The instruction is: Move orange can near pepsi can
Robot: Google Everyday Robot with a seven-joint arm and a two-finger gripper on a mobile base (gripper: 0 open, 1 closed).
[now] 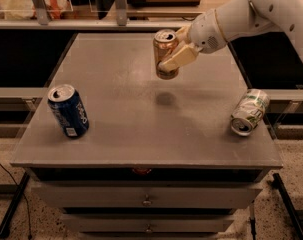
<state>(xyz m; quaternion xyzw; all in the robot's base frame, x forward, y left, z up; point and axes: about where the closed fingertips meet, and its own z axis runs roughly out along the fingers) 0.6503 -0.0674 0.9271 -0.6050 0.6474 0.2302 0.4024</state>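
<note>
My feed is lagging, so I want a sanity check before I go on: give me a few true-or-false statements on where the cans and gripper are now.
1. The gripper holds the orange can in the air above the table. True.
2. The pepsi can lies on its side. False: it stands upright near the table's left edge.
3. The green-and-white can lies on its side at the right. True.
4. The orange can touches the pepsi can. False: they are well apart, with bare tabletop between them.
</note>
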